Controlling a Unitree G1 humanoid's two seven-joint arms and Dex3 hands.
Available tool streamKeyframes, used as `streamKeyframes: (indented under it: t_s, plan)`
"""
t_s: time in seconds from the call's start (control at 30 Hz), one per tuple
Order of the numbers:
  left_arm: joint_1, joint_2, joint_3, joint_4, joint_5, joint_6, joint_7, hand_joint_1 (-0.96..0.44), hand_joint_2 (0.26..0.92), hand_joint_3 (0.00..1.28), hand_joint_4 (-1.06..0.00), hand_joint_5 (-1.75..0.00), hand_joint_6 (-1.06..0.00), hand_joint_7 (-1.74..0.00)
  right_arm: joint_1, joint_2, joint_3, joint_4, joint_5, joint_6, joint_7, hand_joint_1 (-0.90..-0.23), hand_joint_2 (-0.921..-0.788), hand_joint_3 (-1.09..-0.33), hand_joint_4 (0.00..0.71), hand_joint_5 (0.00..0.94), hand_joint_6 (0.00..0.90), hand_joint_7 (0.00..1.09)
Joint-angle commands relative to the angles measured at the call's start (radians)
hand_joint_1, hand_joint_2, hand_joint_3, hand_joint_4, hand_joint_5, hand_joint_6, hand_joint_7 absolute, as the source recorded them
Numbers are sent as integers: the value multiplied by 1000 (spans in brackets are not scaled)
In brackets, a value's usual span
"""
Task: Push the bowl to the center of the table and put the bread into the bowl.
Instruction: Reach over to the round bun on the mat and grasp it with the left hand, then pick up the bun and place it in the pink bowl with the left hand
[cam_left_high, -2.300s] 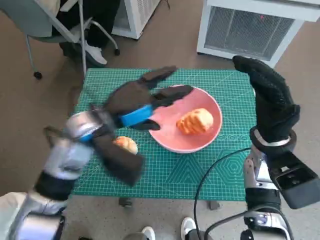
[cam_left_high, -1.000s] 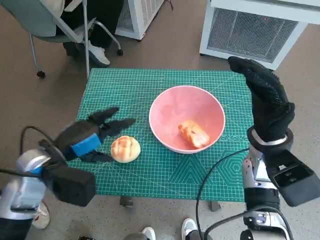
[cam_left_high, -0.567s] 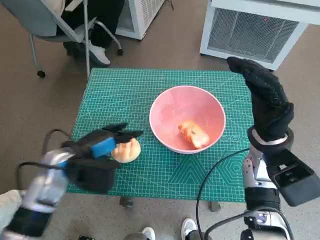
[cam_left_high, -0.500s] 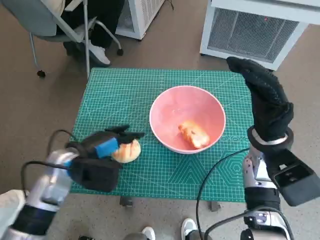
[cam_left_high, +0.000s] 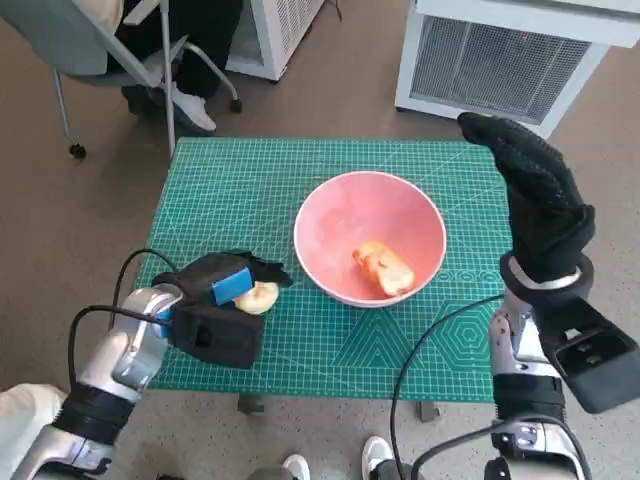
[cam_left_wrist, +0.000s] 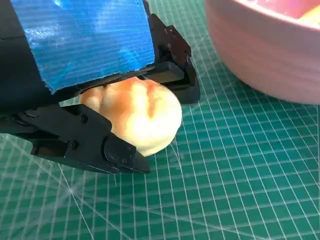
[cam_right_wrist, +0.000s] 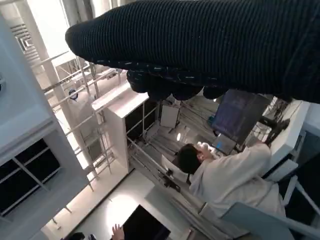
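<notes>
The round pink plastic bowl (cam_left_high: 370, 237) stood upright near the middle of the green gridded cutting mat (cam_left_high: 330, 180) that covered the counter, its mouth facing up. Inside it, toward the side nearest the robot, lay an orange-brown ridged piece of bread (cam_left_high: 384, 266), its long axis running on a slant from the bowl's centre toward the robot's right.

A second piece, a pale golden round bread roll (cam_left_high: 258, 297), rested on the mat just beside the bowl on the robot's left, apart from the bowl's wall. It had no clear long axis; in the left wrist view the roll (cam_left_wrist: 134, 114) showed a scored, browned top turned upward and its pale underside on the mat.

The left robot hand (cam_left_high: 225, 290), black with blue tape across its back, lay low over this roll. In the left wrist view its black fingers (cam_left_wrist: 85, 142) reached along both sides of the roll, touching it and closing round it, so the left robot hand (cam_left_wrist: 87, 75) was grasping the roll, which sat on the mat. The bowl's ribbed pink wall (cam_left_wrist: 260, 55) showed close by.

The right robot hand (cam_left_high: 535, 195), in its black knitted glove, was raised above the counter's right edge, held upright with nothing in it and its fingers stretched out. The right wrist view showed only the glove (cam_right_wrist: 200, 47) as a dark band, with a seated person in a light top (cam_right_wrist: 225, 175) beyond it.

A white slatted appliance (cam_left_high: 510, 60) stood on the floor past the counter, and a grey wheeled chair (cam_left_high: 110, 50) stood at the far left.
</notes>
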Motion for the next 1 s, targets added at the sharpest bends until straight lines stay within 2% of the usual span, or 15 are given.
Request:
streamKeyframes:
  t_s: [0.03, 0.27, 0.47, 0.67, 1.0]
  plan:
    - [11, 41, 77, -97, -48, -9, 6, 0, 919, 84, -670, -1152, -614, -1201, 18, -1, 0, 0, 1, 9, 3, -564, -921, -800, -1, 475, -1, 709]
    - [0, 46, 201, -306, -113, -1, 31, 2, 920, 113, -584, -1247, -628, -1195, 13, 0, -2, 3, 0, 8, 2, -562, -921, -800, -1, 477, -1, 710]
    - [-76, 28, 251, -412, -152, -38, 62, 2, 920, 114, -581, -1255, -625, -1194, 4, 4, -2, 17, -4, 4, 0, -559, -921, -800, -1, 477, -1, 710]
    - [-201, 3, 218, -411, -128, -101, 92, 1, 920, 122, -581, -1216, -610, -1248, -1, 9, 1, 20, -4, 7, -1, -558, -921, -801, -1, 477, -1, 708]
    - [-428, -93, 72, -209, -86, -226, 71, 1, 920, 121, -594, -1146, -606, -1306, -15, 19, 5, 23, -9, 15, -8, -566, -921, -803, -1, 477, -1, 709]
